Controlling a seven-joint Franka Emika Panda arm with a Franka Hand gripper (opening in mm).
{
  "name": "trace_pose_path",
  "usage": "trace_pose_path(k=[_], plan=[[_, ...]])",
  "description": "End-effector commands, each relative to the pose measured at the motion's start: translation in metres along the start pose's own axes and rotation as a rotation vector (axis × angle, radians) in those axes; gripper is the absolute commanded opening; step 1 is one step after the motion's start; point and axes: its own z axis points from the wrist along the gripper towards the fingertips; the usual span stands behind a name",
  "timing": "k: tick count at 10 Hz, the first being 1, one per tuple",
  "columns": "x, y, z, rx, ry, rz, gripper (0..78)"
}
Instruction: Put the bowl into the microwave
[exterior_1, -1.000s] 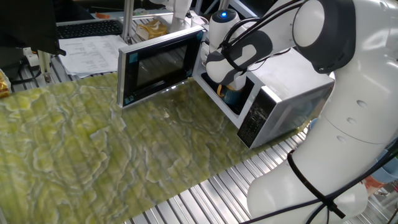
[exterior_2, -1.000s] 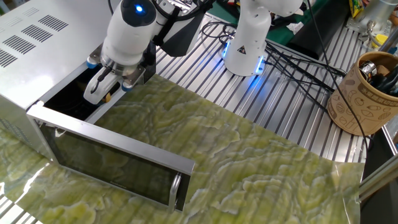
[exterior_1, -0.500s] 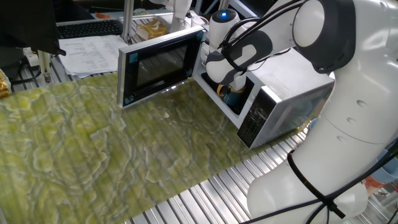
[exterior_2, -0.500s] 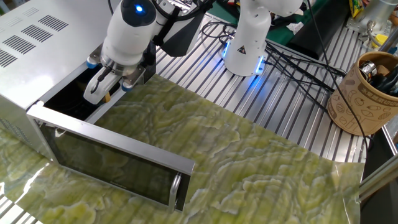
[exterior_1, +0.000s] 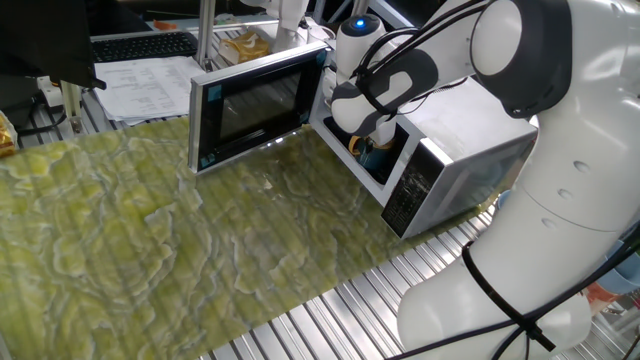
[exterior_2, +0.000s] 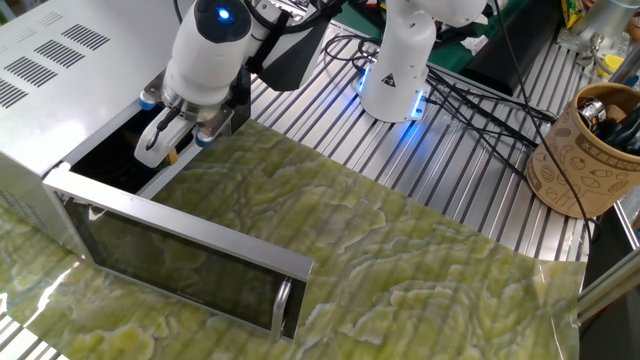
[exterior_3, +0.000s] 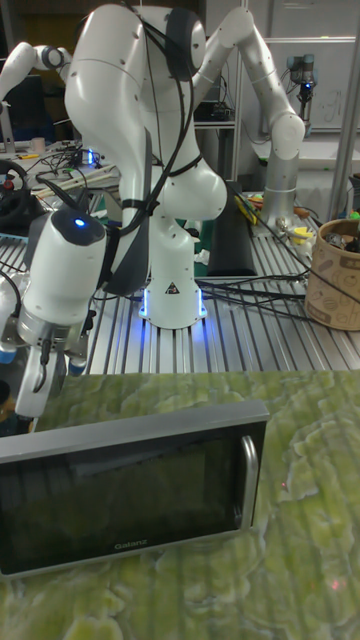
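The white microwave (exterior_1: 470, 160) stands with its silver-framed glass door (exterior_1: 255, 105) swung wide open. My gripper (exterior_1: 362, 143) reaches down into the mouth of the cavity. Only a dark teal sliver and a bit of yellow handle of the bowl (exterior_1: 372, 152) show beneath my wrist, just inside the opening. From the other side, the gripper (exterior_2: 160, 148) hangs over the dark cavity with the yellow handle (exterior_2: 173, 154) beside its white fingers. In the tall view the gripper (exterior_3: 35, 395) points down behind the door (exterior_3: 130, 490), fingers partly open, and the bowl is partly hidden.
A green marbled mat (exterior_1: 150, 230) covers the table in front of the microwave. The open door (exterior_2: 180, 260) juts out over it. A brown pen holder (exterior_2: 585, 150) stands at the far right, the arm's base (exterior_2: 400, 70) behind. Papers (exterior_1: 150, 80) and a keyboard (exterior_1: 140, 45) lie behind the door.
My gripper has stayed still in the cavity with the bowl; its fingers have opened a little. The door has not moved.
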Motion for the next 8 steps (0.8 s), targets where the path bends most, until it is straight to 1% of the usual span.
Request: trace_pose_path(k=[1, 4, 6, 7, 8], plan=[[0.024, 0.013, -0.034, -0.002, 0.019, 0.019, 77.4], [0.025, 0.014, -0.035, -0.005, 0.028, 0.000, 77.4], [0.032, 0.016, -0.046, -0.006, 0.044, -0.011, 77.4], [0.036, 0.018, -0.053, -0.011, 0.066, -0.020, 77.4], [0.040, 0.020, -0.060, -0.017, 0.097, -0.022, 77.4]])
